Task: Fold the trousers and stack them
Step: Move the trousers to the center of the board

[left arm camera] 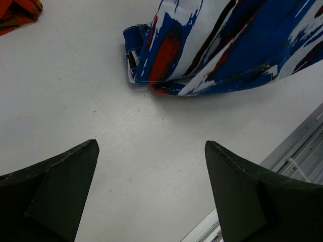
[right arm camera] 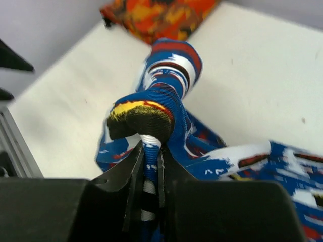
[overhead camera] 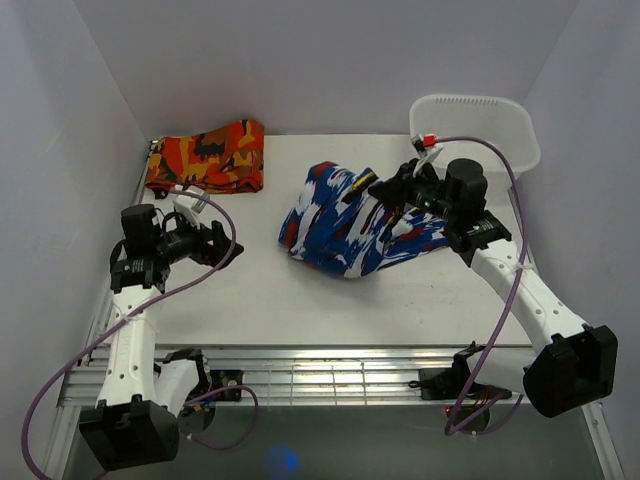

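My left pincer (left arm camera: 151, 145): fingers spread wide, nothing between, hovering above bare table (overhead camera: 300, 300) on left side. My right pincer (right arm camera: 150, 151): pressed together, pinching bunched fold of trousers (overhead camera: 345, 232), fold raised off surface. Trousers: crumpled heap, right of table centre. Far left corner: folded orange-red-and-black cloth (overhead camera: 205, 155). Far right corner: white bin (overhead camera: 480, 120)
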Available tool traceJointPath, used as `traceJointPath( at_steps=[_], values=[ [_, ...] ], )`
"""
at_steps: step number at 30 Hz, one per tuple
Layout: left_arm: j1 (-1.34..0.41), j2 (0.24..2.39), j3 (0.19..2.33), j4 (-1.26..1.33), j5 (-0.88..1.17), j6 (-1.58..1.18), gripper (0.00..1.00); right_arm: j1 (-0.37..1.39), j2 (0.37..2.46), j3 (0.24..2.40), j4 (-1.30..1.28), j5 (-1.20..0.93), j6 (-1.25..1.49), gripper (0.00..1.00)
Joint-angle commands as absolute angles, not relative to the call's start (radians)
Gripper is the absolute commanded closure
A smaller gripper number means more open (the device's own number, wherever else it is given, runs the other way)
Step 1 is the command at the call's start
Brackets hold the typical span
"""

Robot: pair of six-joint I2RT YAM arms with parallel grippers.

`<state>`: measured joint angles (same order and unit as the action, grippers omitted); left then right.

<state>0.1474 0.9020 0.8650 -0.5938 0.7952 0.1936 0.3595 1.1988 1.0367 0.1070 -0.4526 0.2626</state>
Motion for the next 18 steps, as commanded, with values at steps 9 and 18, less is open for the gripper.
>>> traceJointPath(
  at_steps=[9, 18],
  values=[
    [0.043, 1.273, 1.021, -0.525, 0.747, 0.253, 0.08, 0.327, 0.918, 0.752, -0.495, -0.384, -0.8, 0.92],
    [-0.268, 1.666, 1.258, -0.477, 0.456, 0.181, 0.13, 0.328, 0.713, 0.65, -0.664, -0.355, -1.131, 0.1]
  ],
)
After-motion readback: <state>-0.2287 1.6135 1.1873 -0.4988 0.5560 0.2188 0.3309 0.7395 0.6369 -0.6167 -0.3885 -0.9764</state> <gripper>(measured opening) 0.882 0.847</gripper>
